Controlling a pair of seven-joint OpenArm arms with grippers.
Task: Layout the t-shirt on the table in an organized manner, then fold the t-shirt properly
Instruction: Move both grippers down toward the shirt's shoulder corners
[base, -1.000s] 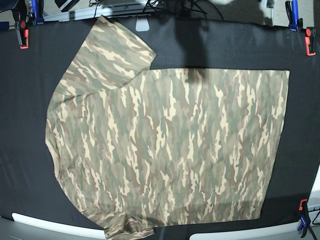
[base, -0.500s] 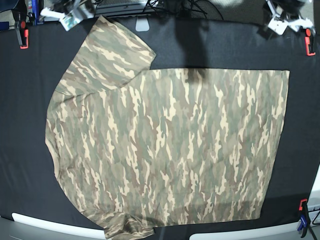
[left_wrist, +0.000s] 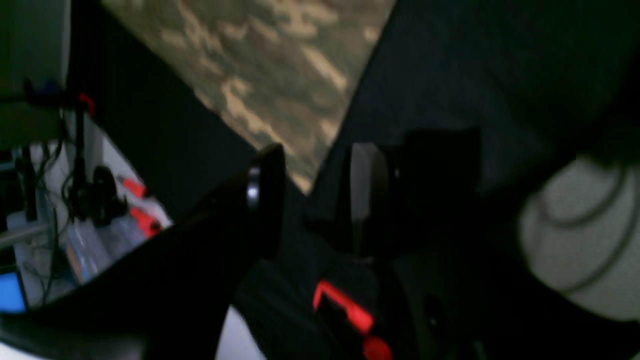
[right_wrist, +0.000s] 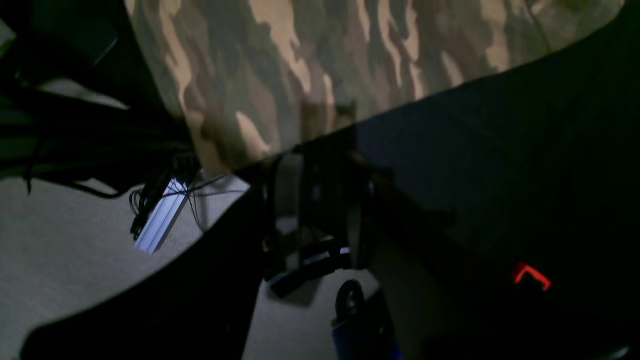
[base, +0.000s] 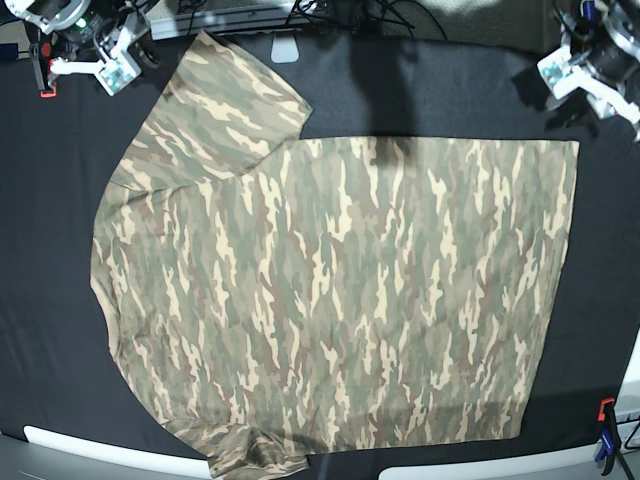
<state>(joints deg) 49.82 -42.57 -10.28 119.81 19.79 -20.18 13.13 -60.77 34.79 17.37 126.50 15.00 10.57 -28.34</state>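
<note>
camouflage t-shirt (base: 340, 300), flat on black table (base: 50, 200)

The t-shirt (base: 330, 290) lies spread flat on the desk (base: 40, 230), with the right hand (base: 108, 72) beyond its far-left sleeve and the left hand (base: 556, 68) beyond its far-right corner.

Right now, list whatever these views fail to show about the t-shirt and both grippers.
- t-shirt: base view, the lower sleeve is cut off by the bottom edge; the neck label is not visible.
- left gripper: left wrist view is blurred and dark, so whether the tips touch the table is unclear.
- right gripper: right wrist view, the fingers merge with the dark cloth; the gap between them is unreadable.
</note>
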